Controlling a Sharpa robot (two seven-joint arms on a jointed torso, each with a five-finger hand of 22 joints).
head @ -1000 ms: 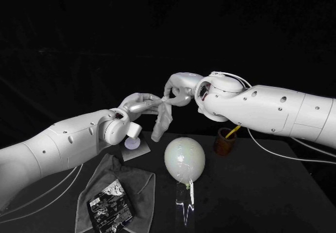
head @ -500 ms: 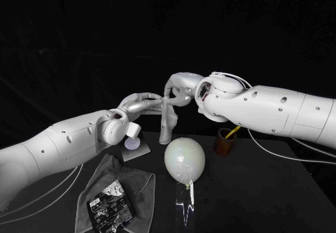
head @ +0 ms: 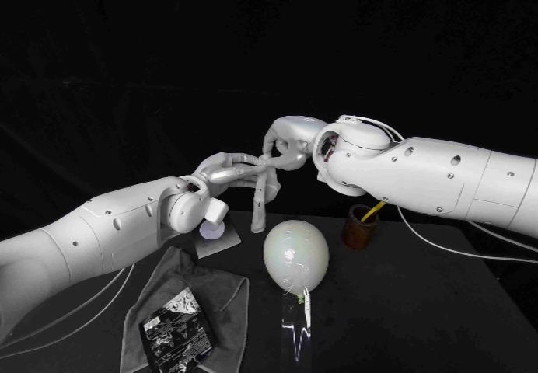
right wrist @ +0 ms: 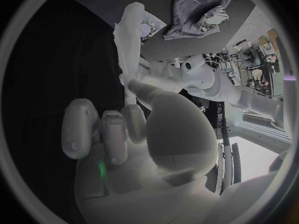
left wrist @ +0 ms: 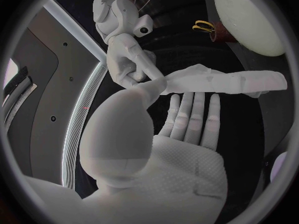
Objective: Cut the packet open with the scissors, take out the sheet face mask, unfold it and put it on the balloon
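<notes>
Both hands meet above and just behind the balloon (head: 296, 255), each at the top end of the sheet face mask (head: 260, 203), which hangs down as a narrow folded strip with its lower end close above the balloon's far-left side and not touching it. The left hand (head: 230, 171) is part open at the strip's end, not closed on it; in its wrist view the fingers (left wrist: 193, 115) lie straight and side by side under the strip. The right hand (head: 286, 151) pinches the same end from the opposite side, its other fingers (right wrist: 106, 129) curled in together. My reading: a pinch and a part-open hand at one end are there so I can peel the layers apart, and holding it high lets the strip's own weight help it open. So cutting and extraction look done; unfolding is the step in hand. The packet (head: 176, 330) lies on a grey cloth (head: 213, 291) to the near left of the balloon, well apart. The scissors (head: 370, 208) stand handles-up in a brown cup (head: 361, 227) just to the balloon's far right, parked clear of both arms. The balloon lies bare on the table (head: 426, 311), placement not yet begun
</notes>
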